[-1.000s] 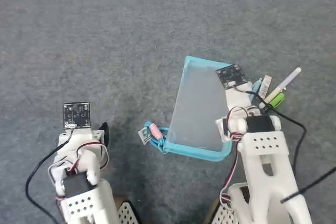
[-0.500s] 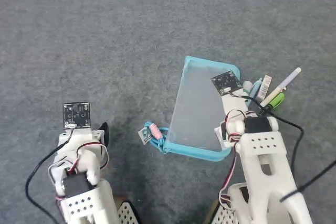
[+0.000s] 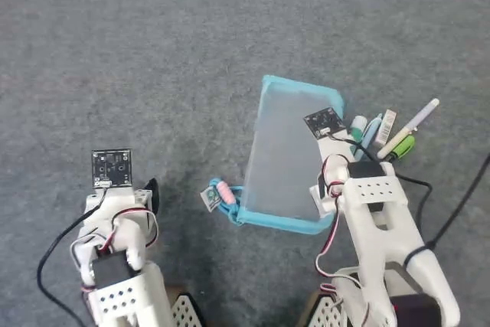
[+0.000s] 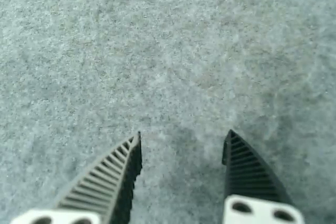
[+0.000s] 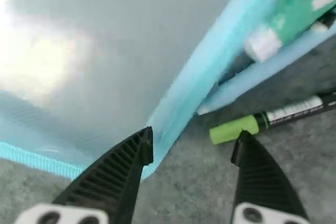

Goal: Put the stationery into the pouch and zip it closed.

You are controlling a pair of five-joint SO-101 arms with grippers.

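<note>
Blue-trimmed pouch (image 3: 283, 158) is lying on the carpet (image 3: 153, 74), stationery (image 3: 387, 132) bunching at its 3 o'clock edge; spread right gripper (image 5: 195, 132) is shifting onto that edge, nudging it toward 11 o'clock; left gripper (image 4: 184, 135) is idling spread, packing likely unfinished.

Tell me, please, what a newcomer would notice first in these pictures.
The clear pouch with its bright blue trim, lying on the grey carpet right of centre, draws the eye first. The right gripper hangs open over the pouch's blue edge, with a bunch of pens fanned out just beyond that side. The left gripper is open over bare carpet, well apart from the pouch.
</note>
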